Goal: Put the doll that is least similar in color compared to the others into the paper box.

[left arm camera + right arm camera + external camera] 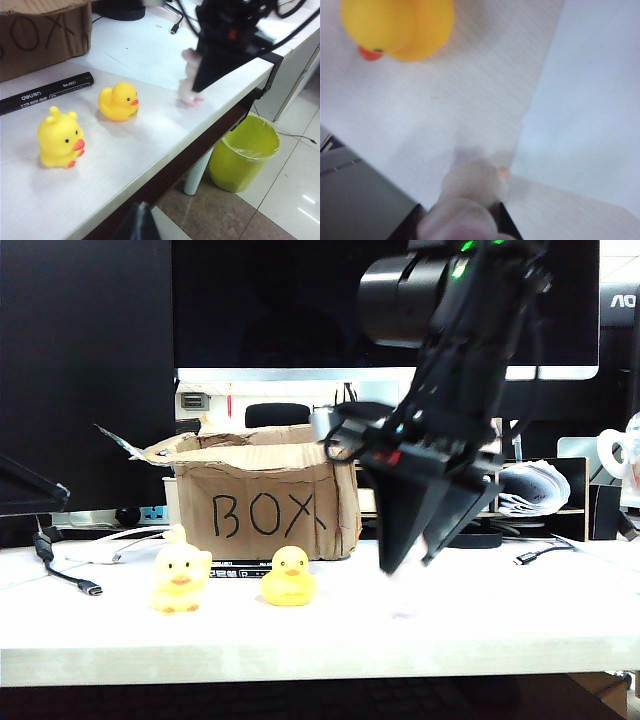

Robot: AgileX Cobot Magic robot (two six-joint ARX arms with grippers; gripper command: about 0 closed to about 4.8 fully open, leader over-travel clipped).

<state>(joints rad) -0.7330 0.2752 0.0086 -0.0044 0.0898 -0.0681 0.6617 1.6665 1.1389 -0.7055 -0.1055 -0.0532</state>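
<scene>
gripping the doll [189, 82] between part-closed jaws, the right gripper [410, 562] hangs right of centre, just above the table [500, 620]; the paper box [265, 505] waits behind. left gripper [139, 220]: closed, empty.

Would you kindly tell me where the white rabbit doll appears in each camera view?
Exterior: doll, faint between the right gripper fingers, right of the round duck.
Left wrist: doll under the gripper.
Right wrist: doll, blurred, between the jaws.
Shared landmark: the round duck.
</scene>
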